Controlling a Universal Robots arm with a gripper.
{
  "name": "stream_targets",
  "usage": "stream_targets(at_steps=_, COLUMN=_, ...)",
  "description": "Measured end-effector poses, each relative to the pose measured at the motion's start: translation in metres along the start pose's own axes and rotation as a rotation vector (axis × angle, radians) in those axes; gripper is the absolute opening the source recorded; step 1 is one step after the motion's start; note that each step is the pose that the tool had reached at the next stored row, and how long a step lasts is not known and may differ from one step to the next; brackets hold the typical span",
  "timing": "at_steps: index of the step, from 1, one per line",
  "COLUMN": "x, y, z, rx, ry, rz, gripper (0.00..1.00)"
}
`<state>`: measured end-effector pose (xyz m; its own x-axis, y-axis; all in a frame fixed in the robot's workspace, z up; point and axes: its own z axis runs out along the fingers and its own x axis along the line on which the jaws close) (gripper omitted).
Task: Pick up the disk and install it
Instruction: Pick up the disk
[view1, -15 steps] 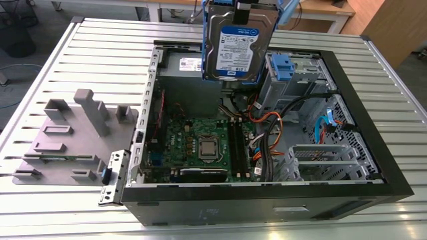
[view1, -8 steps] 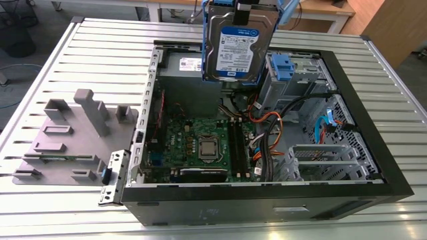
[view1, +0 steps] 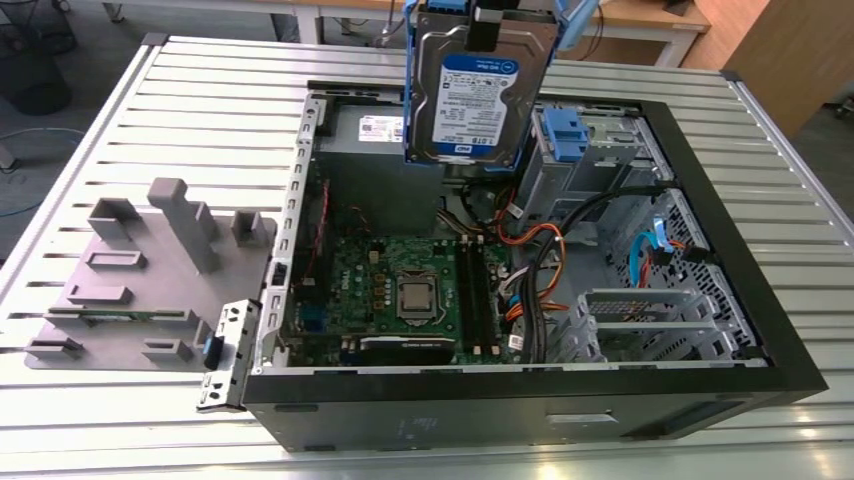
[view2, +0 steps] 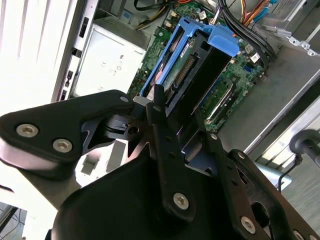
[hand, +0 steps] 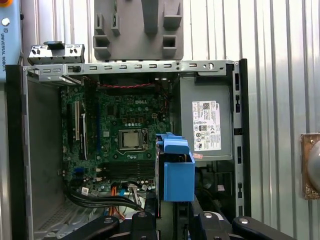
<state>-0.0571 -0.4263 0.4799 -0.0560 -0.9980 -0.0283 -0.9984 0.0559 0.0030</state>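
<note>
The disk (view1: 475, 95) hangs upright in the air at twelve o'clock of the exterior view, label facing out, pinched at its upper end between the fingers (view2: 162, 135), above the open computer case (view1: 467, 415) on the slatted surface (view1: 200, 100).

I count from here: one disk (view1: 478, 95). One open computer case (view1: 534, 415). Inside it: one motherboard (view1: 400, 290), one power-supply box (view1: 360, 150), one drive cage (view1: 567, 150). On table (view1: 200, 90): one grey fixture (view1: 147, 270), one loose metal bracket (view1: 224, 355). Cables (view1: 534, 235) too tangled to count.
</note>
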Motion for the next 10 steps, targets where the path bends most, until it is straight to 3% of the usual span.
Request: stream_targets(at_steps=10, x=0.0032, y=-0.0002, z=-0.0001, rx=0.0000, ry=0.0010, rz=0.000, gripper=0.35)
